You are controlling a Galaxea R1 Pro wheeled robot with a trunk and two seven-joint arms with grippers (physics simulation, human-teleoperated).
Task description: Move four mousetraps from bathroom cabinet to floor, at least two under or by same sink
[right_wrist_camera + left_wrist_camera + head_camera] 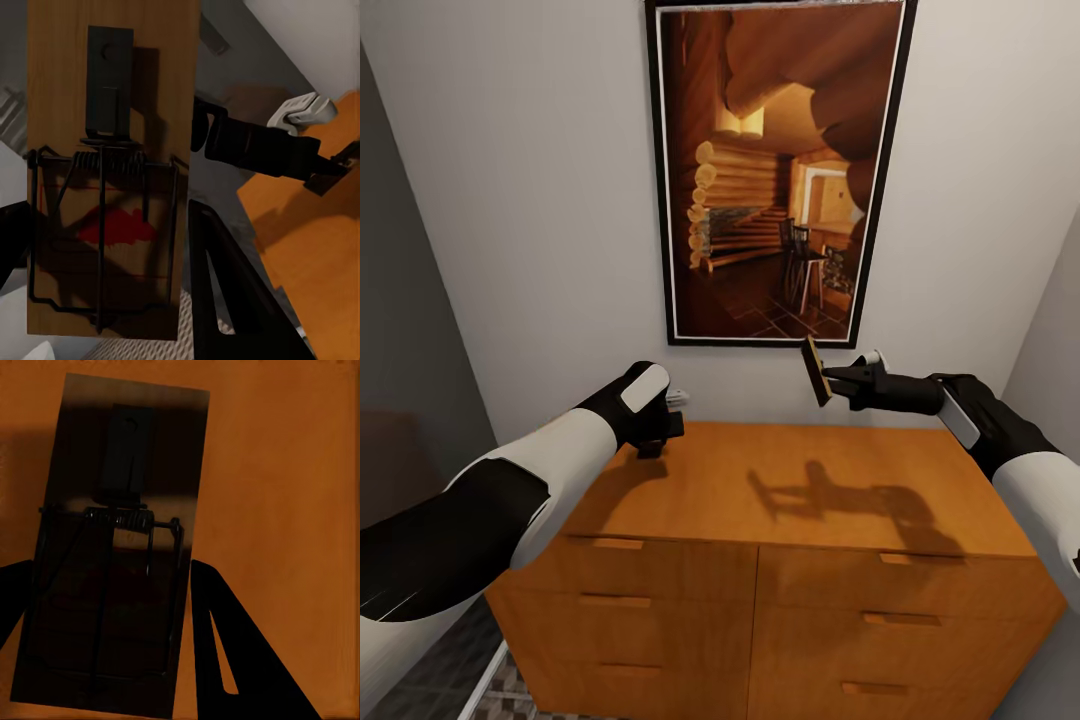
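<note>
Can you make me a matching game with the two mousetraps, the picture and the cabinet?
Things:
1. mousetrap in the right pincer
2. mousetrap between the left pincer's fingers
3. framed picture
4. cabinet

Places or states:
A. hanging on the wall
B. held up in the air, tilted on edge
C. standing below both arms, drawers shut
D. close over the orange cabinet top, in shadow

Pairs: 1-B, 2-D, 3-A, 4-C
</note>
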